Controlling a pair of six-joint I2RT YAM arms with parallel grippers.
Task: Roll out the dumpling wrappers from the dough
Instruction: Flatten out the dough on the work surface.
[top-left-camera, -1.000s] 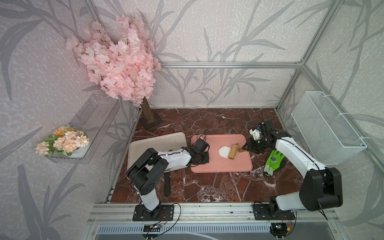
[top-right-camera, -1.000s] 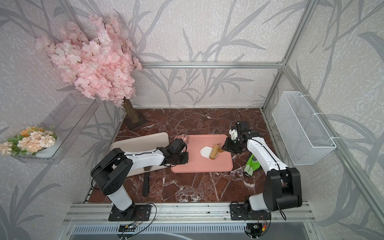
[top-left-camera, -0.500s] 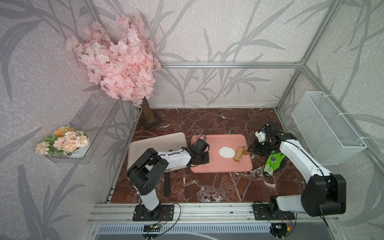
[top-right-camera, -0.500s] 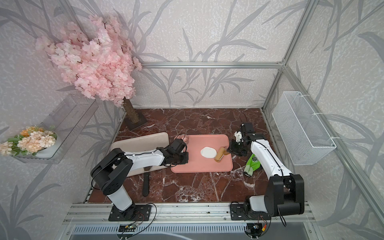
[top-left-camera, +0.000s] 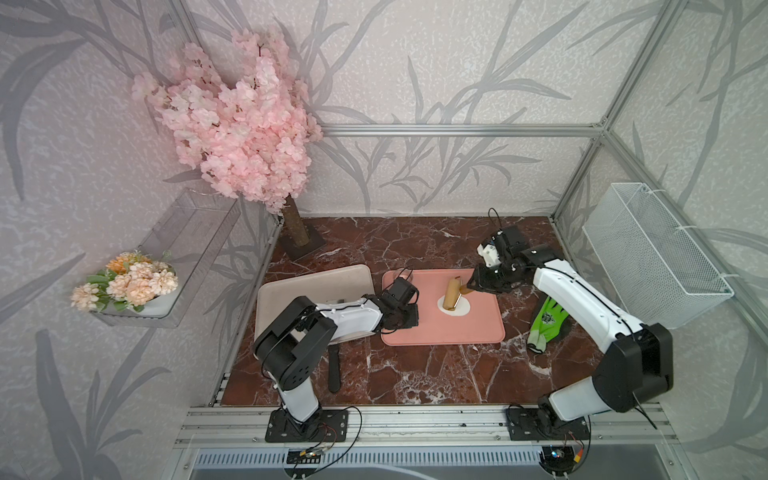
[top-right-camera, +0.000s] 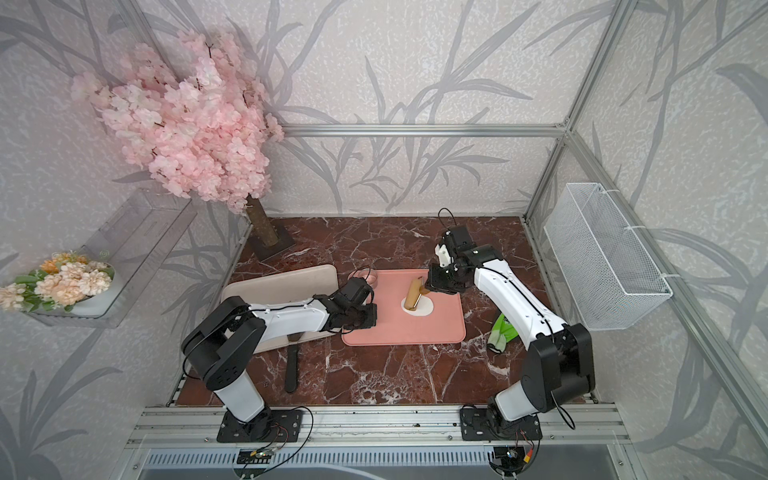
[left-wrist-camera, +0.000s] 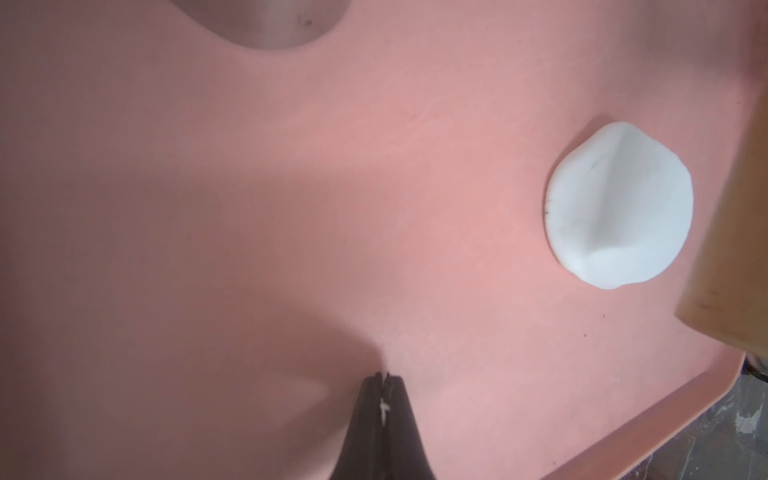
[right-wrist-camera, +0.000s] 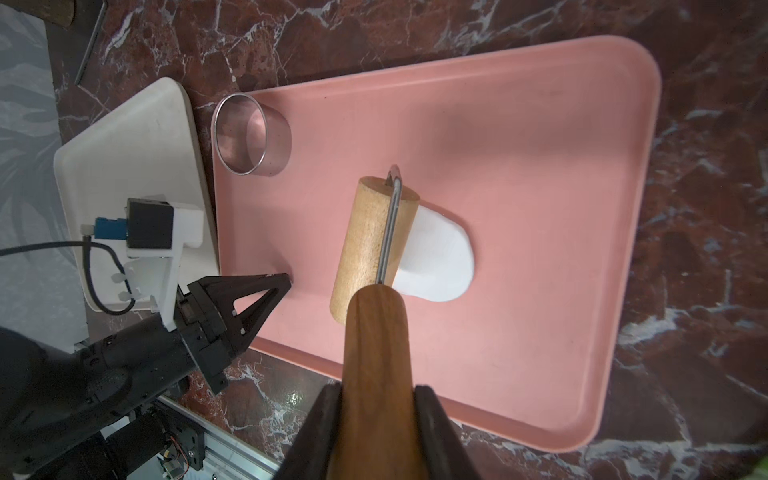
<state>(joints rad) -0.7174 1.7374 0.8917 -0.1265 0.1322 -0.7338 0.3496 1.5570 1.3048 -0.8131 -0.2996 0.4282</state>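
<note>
The dough (right-wrist-camera: 440, 257) is a flattened white oval on the pink tray (right-wrist-camera: 540, 166), seen in both top views (top-left-camera: 463, 311) (top-right-camera: 426, 311) and the left wrist view (left-wrist-camera: 619, 203). The tan wooden roller (right-wrist-camera: 372, 245) lies across one end of it, covering part of it. My right gripper (right-wrist-camera: 376, 388) is shut on the roller's wooden handle (right-wrist-camera: 376, 345), at the tray's far right edge (top-left-camera: 473, 286). My left gripper (left-wrist-camera: 383, 376) is shut with nothing in it, its tip resting on the tray's left part (top-left-camera: 409, 320), well apart from the dough. No dumpling wrappers are in view.
A shiny metal ring (right-wrist-camera: 249, 135) stands in the tray's far left corner. A beige tray (top-left-camera: 316, 291) lies left of the pink one, with a black-handled knife (top-left-camera: 333, 370) in front of it. A green glove (top-left-camera: 548, 320) lies right of the pink tray. A wire basket (top-left-camera: 652, 253) hangs on the right wall.
Half a second ago the roller sat right of the dough; my right gripper has since pushed it back left onto the dough. The left arm has not moved.
</note>
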